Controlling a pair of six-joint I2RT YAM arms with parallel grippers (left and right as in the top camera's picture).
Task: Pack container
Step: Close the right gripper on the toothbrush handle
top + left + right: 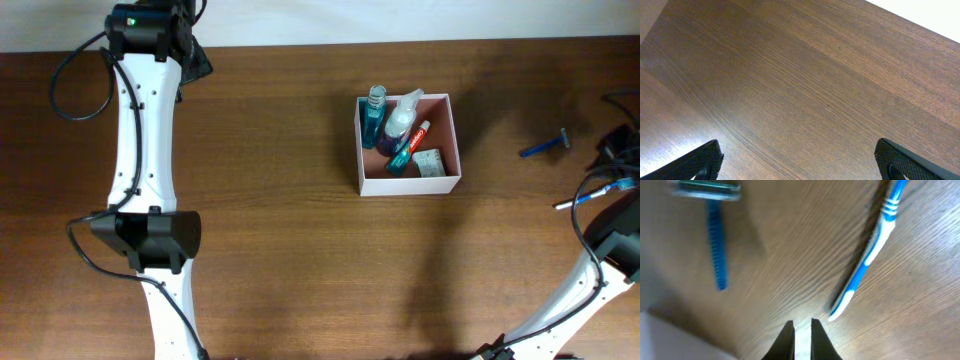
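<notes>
The brown wooden table (280, 230) fills the overhead view. The white left arm (140, 150) runs along its 9 o'clock side, from the 7 o'clock edge up to the 11 o'clock corner. The right arm (590, 285) curves in from the 5 o'clock corner.

The container (410, 185), a square box with thin white walls and a reddish-brown inside, stands at about 2 o'clock from the table's middle, well apart from both arms. Inside it, a white spray bottle (402, 118) with purple liquid lies toward 12 o'clock. A blue bottle (375, 108) is in the 11 o'clock corner, and a toothpaste tube (410, 148) lies slanted across the middle. A small green-and-white packet (430, 163) sits toward 5 o'clock.

On bare wood at 3 o'clock from the box lies a blue razor (545, 146). A blue-and-white toothbrush (595, 193) lies at 5 o'clock from the razor.

The left gripper (800, 162) hangs over bare table, its fingers (700, 162) spread wide with nothing between them.

The right gripper (801, 340) has its fingers (786, 340) drawn nearly together, only a sliver between them, holding nothing. The toothbrush (870, 255) lies at 6 o'clock from the tips, not touching.
</notes>
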